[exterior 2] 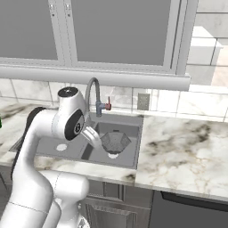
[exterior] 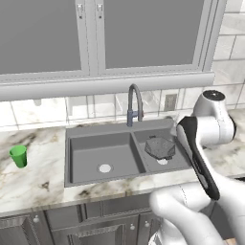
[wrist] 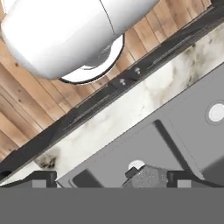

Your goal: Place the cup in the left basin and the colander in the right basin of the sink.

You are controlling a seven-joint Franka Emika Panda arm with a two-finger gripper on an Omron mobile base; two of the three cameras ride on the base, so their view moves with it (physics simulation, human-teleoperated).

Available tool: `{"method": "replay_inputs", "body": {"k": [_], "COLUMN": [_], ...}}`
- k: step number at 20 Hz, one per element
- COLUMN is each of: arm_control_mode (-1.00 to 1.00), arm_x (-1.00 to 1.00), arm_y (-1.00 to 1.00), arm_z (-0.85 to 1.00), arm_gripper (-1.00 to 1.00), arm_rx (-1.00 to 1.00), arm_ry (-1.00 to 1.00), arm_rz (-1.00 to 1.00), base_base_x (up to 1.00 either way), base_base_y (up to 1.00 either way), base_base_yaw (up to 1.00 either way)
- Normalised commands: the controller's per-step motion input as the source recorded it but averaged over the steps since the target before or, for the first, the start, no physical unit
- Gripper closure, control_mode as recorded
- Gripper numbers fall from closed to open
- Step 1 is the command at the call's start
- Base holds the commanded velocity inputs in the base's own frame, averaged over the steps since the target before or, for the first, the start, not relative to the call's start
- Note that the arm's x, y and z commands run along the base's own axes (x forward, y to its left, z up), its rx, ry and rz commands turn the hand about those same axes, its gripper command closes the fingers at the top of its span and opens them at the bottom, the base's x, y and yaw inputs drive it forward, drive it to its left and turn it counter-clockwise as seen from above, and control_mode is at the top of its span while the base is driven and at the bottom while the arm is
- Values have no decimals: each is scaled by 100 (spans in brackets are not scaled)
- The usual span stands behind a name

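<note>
The colander (exterior: 160, 147) sits in the right basin (exterior: 179, 160) of the sink (exterior: 76, 139), covering only part of the pale drain, so that half of the task looks done. In the right base view it rests bowl-up at about the centre of its basin, clear of the arched faucet (exterior 2: 92, 91), which stands at twelve o'clock behind the centre divider.

The gripper (wrist: 111, 177) hangs above the colander with its jaws spread wide and nothing between them; in the hand view one dark tip sits at seven o'clock and the other at five o'clock, with the colander's rough top between and beyond them. That spread with the bowl lying free reads as a release rather than a hold.

The cup (exterior: 18, 156) stands upright on the marble counter (exterior: 33, 186) at nine o'clock from the sink, well apart from the left basin (exterior: 103, 160), which holds nothing but its drain. Fetching it appears to be the step left.
</note>
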Motion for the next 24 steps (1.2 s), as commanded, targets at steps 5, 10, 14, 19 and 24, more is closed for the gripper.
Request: {"method": "replay_inputs", "body": {"k": [5, 10, 14, 19, 24], "arm_control_mode": [-100, -100, -100, -100, -100], "arm_x": [-63, -45, -40, -10, 0], "arm_y": [25, 34, 21, 8, 0], "arm_z": [42, 32, 13, 11, 0], "arm_gripper": [-100, -100, -100, -100, -100], "arm_rx": [-4, -7, -6, -2, 0], "arm_ry": [0, 0, 0, 0, 0], "arm_rz": [15, 12, 17, 18, 17], "base_base_x": [0, 0, 0, 0, 0], "base_base_y": [0, 0, 0, 0, 0], "base_base_yaw": [0, 0, 0, 0, 0]}}
